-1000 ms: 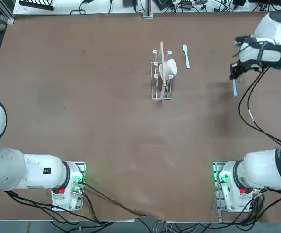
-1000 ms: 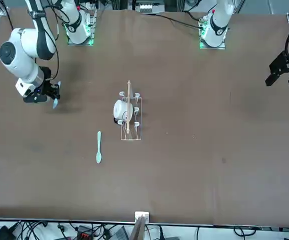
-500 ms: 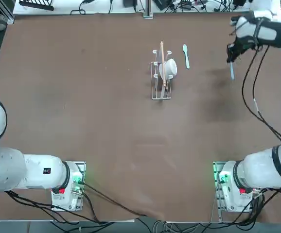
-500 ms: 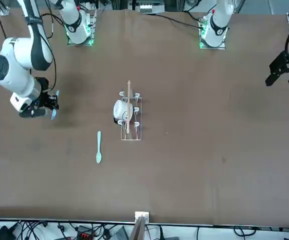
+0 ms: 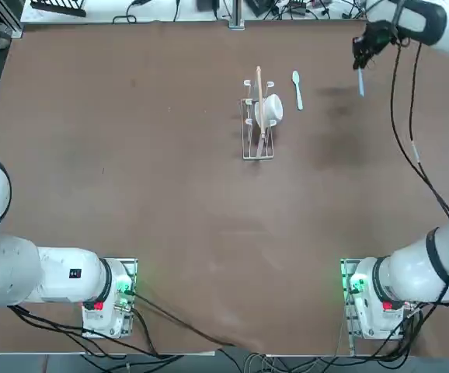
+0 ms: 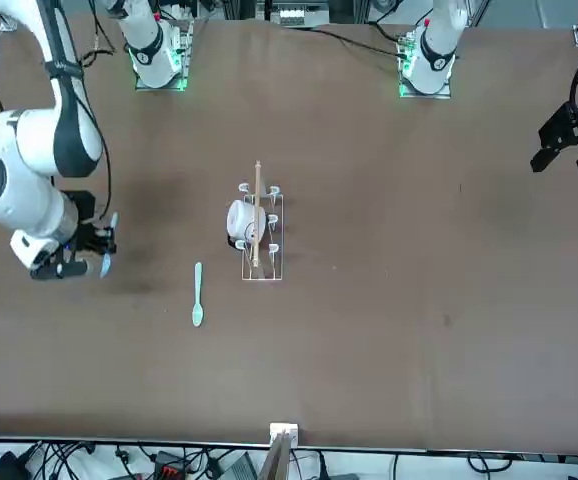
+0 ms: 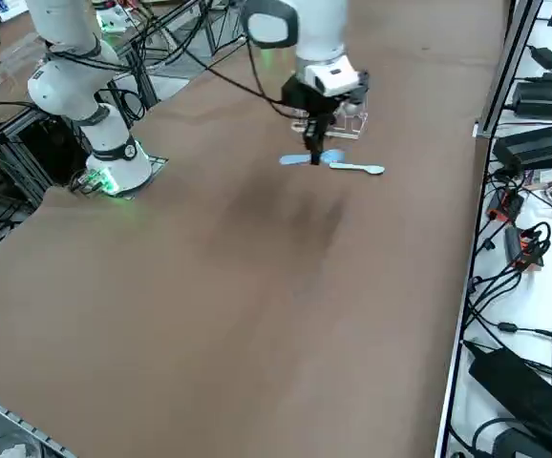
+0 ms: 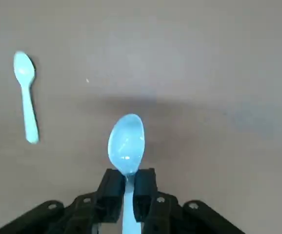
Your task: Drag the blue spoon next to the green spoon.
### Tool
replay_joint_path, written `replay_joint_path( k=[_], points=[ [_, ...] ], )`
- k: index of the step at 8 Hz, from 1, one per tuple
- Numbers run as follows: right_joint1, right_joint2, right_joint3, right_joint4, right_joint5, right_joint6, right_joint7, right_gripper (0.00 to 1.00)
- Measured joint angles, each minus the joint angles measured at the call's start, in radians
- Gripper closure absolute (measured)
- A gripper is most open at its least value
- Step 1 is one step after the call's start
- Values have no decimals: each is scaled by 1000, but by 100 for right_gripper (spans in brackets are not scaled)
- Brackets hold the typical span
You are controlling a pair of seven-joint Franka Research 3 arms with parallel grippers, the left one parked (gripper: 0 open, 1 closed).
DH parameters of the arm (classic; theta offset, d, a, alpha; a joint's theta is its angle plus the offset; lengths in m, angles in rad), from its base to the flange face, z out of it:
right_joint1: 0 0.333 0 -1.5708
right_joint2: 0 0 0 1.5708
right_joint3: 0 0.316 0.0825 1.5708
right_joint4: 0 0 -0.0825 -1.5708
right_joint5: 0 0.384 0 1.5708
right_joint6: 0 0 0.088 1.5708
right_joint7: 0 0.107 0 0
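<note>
While my gripper (image 8: 127, 191) pinches the blue spoon's (image 8: 126, 145) handle between closed fingers, my wrist view shows the bowl sticking out past the fingertips, with its shadow on the table (image 5: 131, 171) beneath. From overhead, the blue spoon hangs below my gripper (image 5: 362, 61) near the table's far right corner, close to the far edge. The green spoon (image 5: 297, 88) lies flat to the left of it, apart, just right of a wire rack (image 5: 259, 124) holding a white cup (image 5: 271, 109). The side view puts the blue spoon (image 7: 312, 158) close beside the green one (image 7: 357, 168). Bare tabletop separates the two spoons; the near half is wide open.
</note>
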Motion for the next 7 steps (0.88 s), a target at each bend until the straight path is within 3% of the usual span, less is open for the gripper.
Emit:
replay_joint_path(
  k=[3,7],
  points=[
    [75,162,1,193,1,-37,125,90],
    [88,302,-4,343,1,-46,149,93]
  ],
)
